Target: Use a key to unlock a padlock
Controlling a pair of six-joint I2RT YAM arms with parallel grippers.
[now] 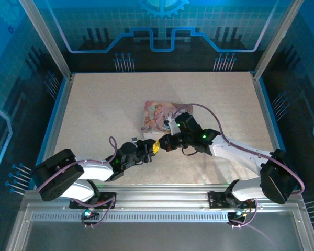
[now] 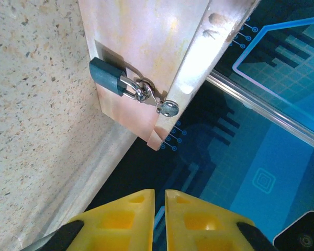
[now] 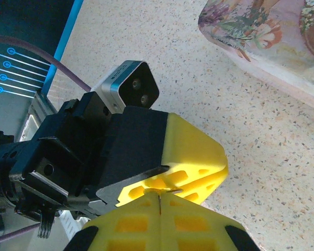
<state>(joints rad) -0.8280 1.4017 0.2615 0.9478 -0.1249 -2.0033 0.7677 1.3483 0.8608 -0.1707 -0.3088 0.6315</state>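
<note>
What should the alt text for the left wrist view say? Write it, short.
A small padlock is hooked by its silvery shackle onto the pale pink tin's side. The left hand's yellow fingers, nearly together, sit at the frame's bottom, apart from the lock.

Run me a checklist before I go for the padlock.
1. Padlock hangs on the tin's hasp, shackle shut: ok.
2. Padlock unblocked in the left wrist view: ok.
3. Key held: cannot tell. A thin metal sliver sits between the right tool's shut fingers.
4. Left tool free: ok. Its fingers are closed to a slit, with nothing seen between them.
5. Tools apart: not ok. Their tips meet near the tin.
</note>
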